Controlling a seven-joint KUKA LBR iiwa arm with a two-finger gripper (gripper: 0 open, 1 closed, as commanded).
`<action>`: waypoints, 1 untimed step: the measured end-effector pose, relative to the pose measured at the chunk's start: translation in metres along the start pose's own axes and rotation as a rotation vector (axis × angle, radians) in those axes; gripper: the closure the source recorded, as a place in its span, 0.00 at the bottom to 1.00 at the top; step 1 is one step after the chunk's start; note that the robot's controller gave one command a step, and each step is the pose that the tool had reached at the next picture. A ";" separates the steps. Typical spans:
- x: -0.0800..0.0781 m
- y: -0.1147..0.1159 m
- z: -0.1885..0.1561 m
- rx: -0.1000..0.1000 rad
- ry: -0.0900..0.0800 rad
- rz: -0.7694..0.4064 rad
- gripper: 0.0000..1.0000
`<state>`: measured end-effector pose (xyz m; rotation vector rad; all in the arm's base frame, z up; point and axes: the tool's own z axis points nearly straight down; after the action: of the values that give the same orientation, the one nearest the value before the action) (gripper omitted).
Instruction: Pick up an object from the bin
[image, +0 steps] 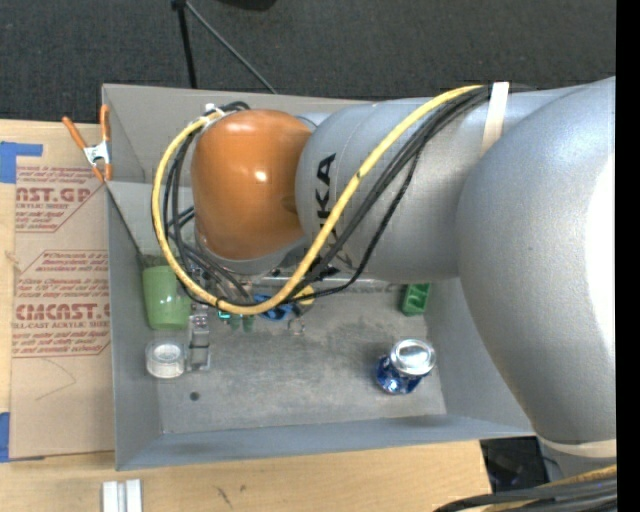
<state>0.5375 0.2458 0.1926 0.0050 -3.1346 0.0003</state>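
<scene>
Overhead view of the grey metal bin (300, 425), as I saw it from the remote station. The arm (520, 200) came in from the right and covered much of the bin. Its orange wrist cover (245, 180), looped by yellow and black cables (165, 230), sat above the left half of the floor.

The claw (200, 342) showed as a small metal part below the cover, low over the floor near the left wall. Most of it was hidden, and I could not tell whether it was wide or narrow.

Things nearest the claw:
- A pale green translucent block (162, 295) stood against the left wall, just beside the claw on its upper left.
- A clear round cup (165, 358) stood just left of the claw and in front of that block.
- Some small blue and green pieces (268, 312) lay partly hidden under the cables, to the claw's right.

Things well apart from the claw, in the right half:
- A blue drinks can (404, 367) with a silver top lay on the open floor.
- A small bright green piece (415, 297) lay farther back, close beneath the arm.
</scene>
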 end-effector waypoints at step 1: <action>-0.027 -0.035 0.125 0.014 -0.003 0.016 0.00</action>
<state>0.5634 0.2113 0.0678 -0.0193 -3.1377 0.0224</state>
